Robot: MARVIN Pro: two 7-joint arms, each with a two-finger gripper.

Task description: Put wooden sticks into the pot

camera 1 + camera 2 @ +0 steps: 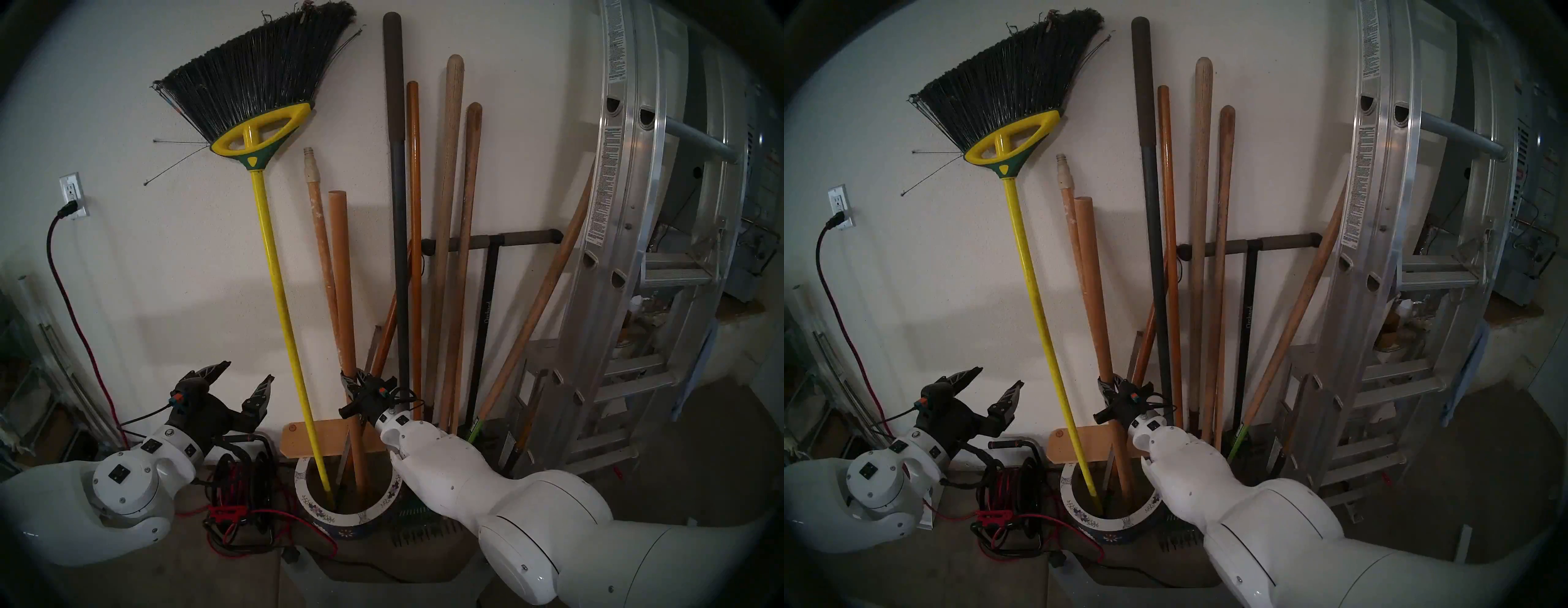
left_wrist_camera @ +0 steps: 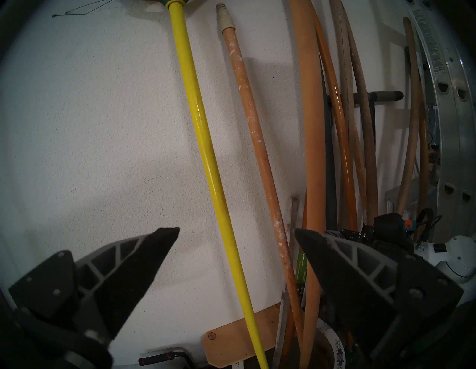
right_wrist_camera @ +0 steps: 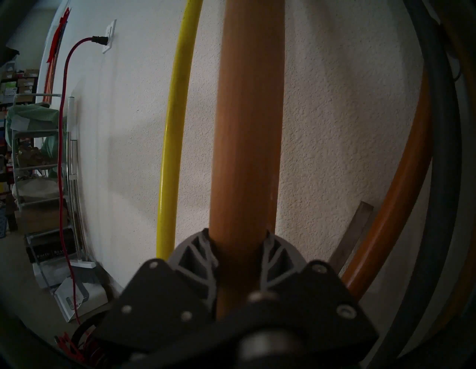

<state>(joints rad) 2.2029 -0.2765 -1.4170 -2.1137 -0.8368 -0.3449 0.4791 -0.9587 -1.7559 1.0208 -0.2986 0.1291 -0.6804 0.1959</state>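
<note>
The pot [image 1: 345,516], with a white flowered rim and a dark blue body, stands on the floor by the wall; it also shows in the head stereo right view [image 1: 1123,521] and the left wrist view [image 2: 338,351]. The thick plain wooden stick [image 1: 341,263] [image 1: 1091,276] [image 2: 313,128] [image 3: 247,128] stands with its lower end in the pot. My right gripper [image 1: 354,382] [image 1: 1110,384] [image 3: 239,237] is shut on it above the rim. The speckled stick [image 1: 318,220] [image 1: 1069,212] [image 2: 247,103] leans just behind it, its foot down at the pot. My left gripper [image 1: 246,373] [image 1: 996,380] [image 2: 237,229] is open and empty, left of the pot.
A yellow broom [image 1: 275,254] stands in the pot. A dark grey pole [image 1: 399,212], other wooden handles [image 1: 449,212] and a black T-handle [image 1: 492,240] lean on the wall to the right. An aluminium ladder [image 1: 628,212] stands further right. A cord reel [image 1: 242,479] sits left of the pot.
</note>
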